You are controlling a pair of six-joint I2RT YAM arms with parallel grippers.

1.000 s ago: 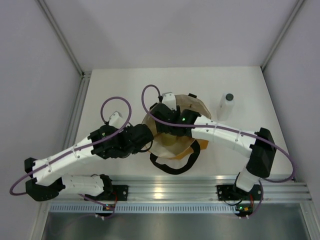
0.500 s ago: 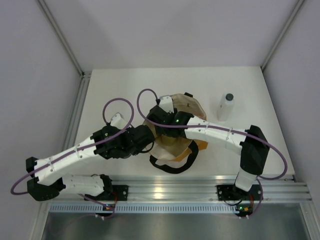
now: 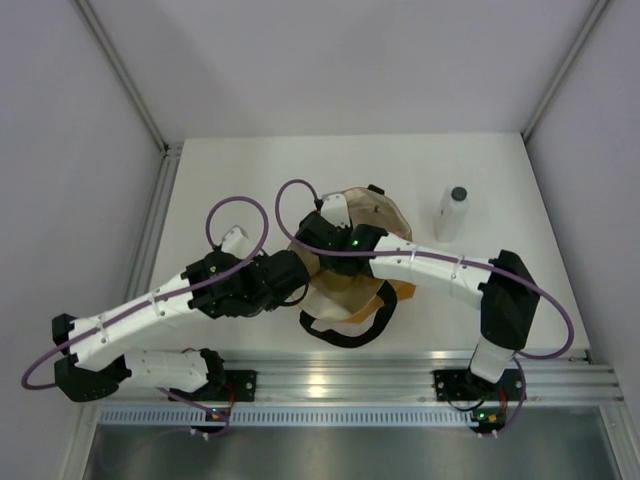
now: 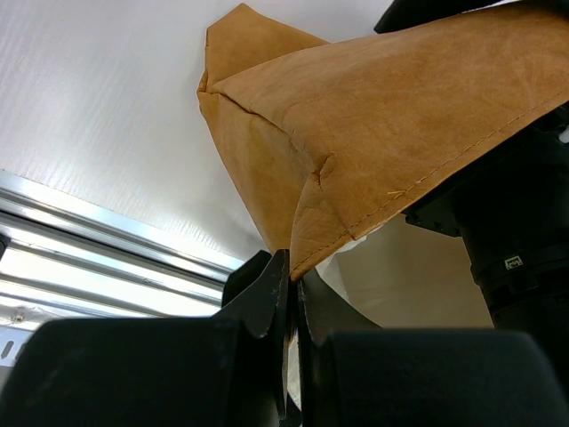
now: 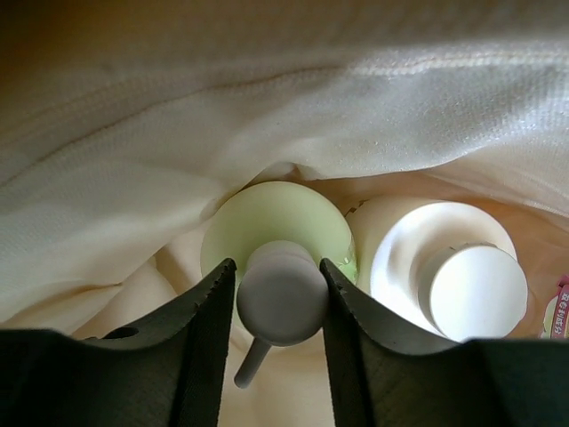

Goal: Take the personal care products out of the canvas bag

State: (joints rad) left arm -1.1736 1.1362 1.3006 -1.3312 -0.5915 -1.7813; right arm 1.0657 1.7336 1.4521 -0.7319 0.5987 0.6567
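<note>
A: How is the yellow-green bottle (image 5: 271, 218) expected to handle, and where should it be taken?

B: It is judged light, stiff and smooth, so a slip is to be feared on the round body. The white cap (image 5: 283, 302) is the better place. It is narrow and hard, and it is left clear by the cream lining (image 5: 267, 116), which is soft and folded close above it.

A: And the right tool (image 5: 277, 267)?

B: It is sunk inside the canvas bag (image 3: 385, 215) and narrowed to about the cap's width, with one finger at each side. Whether the cap is gripped yet, and how firmly, cannot be told.

A: What is found beside it?

B: The beige bottle (image 5: 449, 276) is stood just to the right of the tool, close against the green one. The whitish bottle (image 3: 452, 213) is seen out on the table (image 3: 220, 180), well apart from both tools.

A: The left tool (image 4: 291, 276)?

B: It is closed flat on the bag's rim, with the limp canvas pinched between its fingers so that the mouth is held open. A straight lift is called for, lest the lining be dragged along.
</note>
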